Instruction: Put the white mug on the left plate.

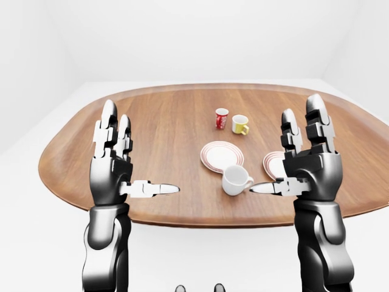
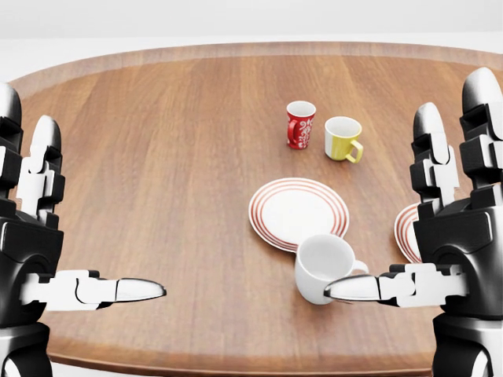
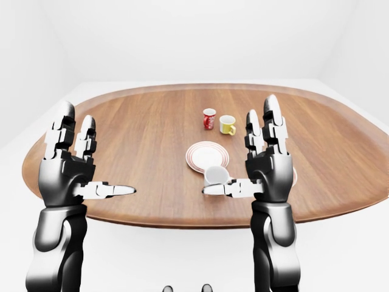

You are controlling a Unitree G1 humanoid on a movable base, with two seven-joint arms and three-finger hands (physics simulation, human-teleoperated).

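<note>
Left-eye view: oval wood-grain bench (image 1: 164, 121) w/ a raised rim stands in a bare white room, pale walls and floor all round. Left hand (image 1: 115, 161) and right hand (image 1: 307, 161) are raised over the near edge, palms facing inward, fingers spread apart, holding nothing. White mug (image 1: 234, 180) sits upright on the bench, just below the left plate (image 1: 222, 156), handle pointing view-right.

Head view: closer on the wood top. Mug sits at the lower-right rim of the red-ringed left plate, not on its centre; whether it overlaps the rim can't be told. Right thumb crosses low in front of the mug. Right plate (image 2: 407, 232) is mostly hidden behind the right hand. Red mug (image 2: 299, 124) w/ white pattern and yellow mug (image 2: 343, 138) stand side by side nearer the top; no legible writing.

Right-eye view: same scene; right hand covers part of the white mug.
</note>
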